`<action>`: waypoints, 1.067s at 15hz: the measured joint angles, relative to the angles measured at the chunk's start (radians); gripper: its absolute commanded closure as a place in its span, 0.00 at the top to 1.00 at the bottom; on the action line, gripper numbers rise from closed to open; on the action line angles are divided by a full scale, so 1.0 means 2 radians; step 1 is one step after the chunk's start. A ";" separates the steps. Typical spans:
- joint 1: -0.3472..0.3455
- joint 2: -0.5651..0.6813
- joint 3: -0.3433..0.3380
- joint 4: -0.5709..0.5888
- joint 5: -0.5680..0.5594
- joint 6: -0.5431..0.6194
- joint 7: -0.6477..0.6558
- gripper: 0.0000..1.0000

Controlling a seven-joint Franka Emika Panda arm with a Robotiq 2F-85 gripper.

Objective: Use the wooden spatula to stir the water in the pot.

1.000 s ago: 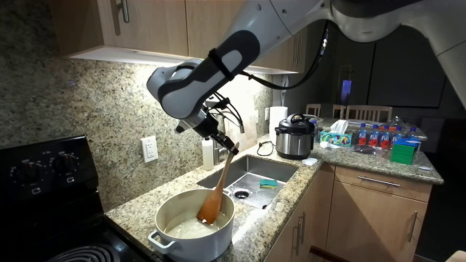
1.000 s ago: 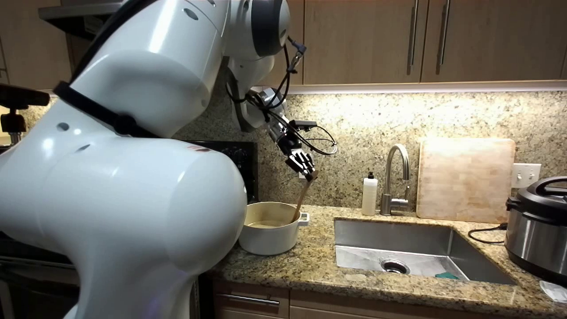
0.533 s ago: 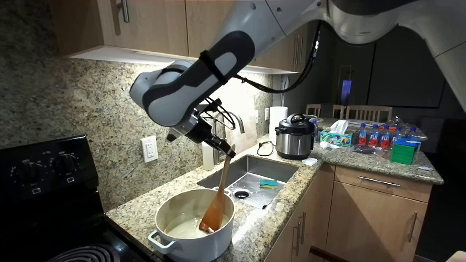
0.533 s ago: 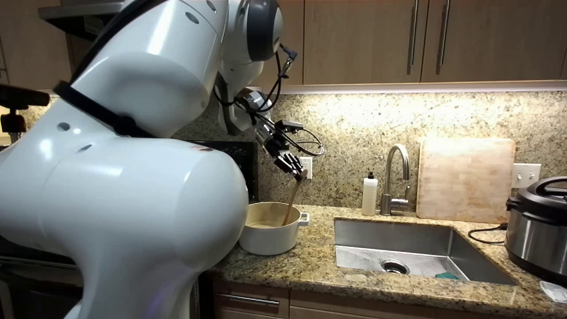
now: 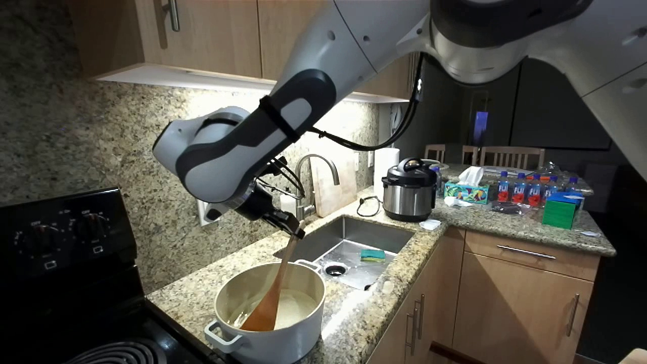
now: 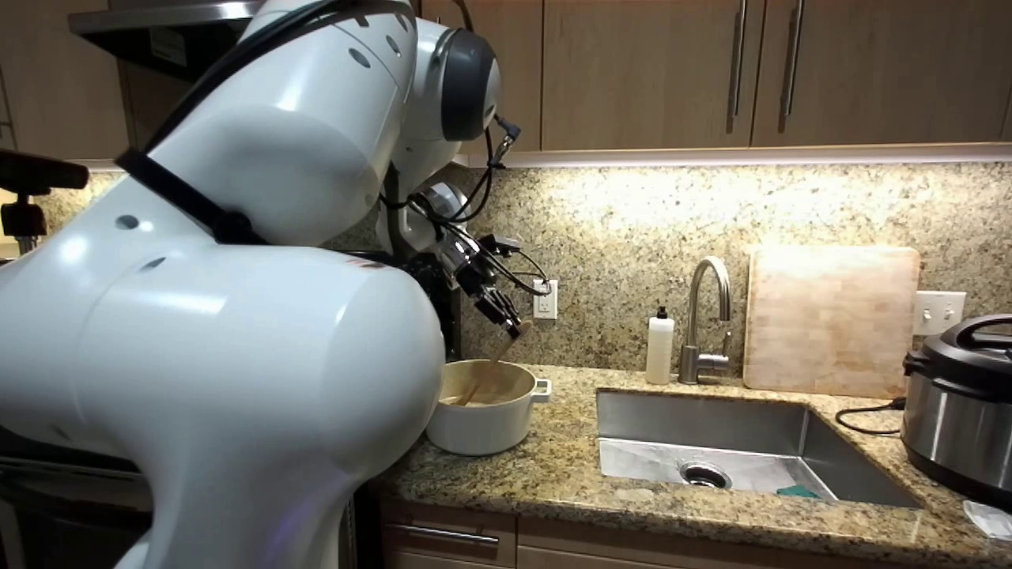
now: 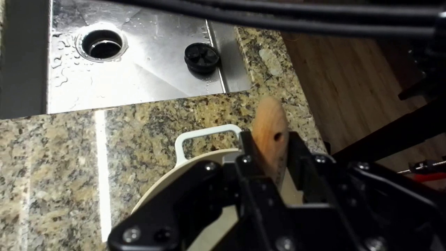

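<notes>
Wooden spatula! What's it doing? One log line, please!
pincer: gripping wooden spatula | pose: tilted | blade: inside pot | pot holds: water

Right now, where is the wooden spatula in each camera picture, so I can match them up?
In an exterior view: wooden spatula below and left of center, leaning in the pot.
In an exterior view: wooden spatula just below center, its lower end inside the pot.
Wrist view: wooden spatula right of center, handle gripped by the end effector.
Shared landmark: the sink drain, in all three.

The spatula (image 5: 270,303) is smooth wood, the sink (image 7: 150,62) shiny metal.
</notes>
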 measured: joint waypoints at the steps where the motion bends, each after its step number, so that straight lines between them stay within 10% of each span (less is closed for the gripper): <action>1: 0.000 0.004 -0.001 0.007 0.000 0.000 -0.002 0.07; 16: -0.018 0.016 -0.027 0.051 0.005 0.000 0.036 0.07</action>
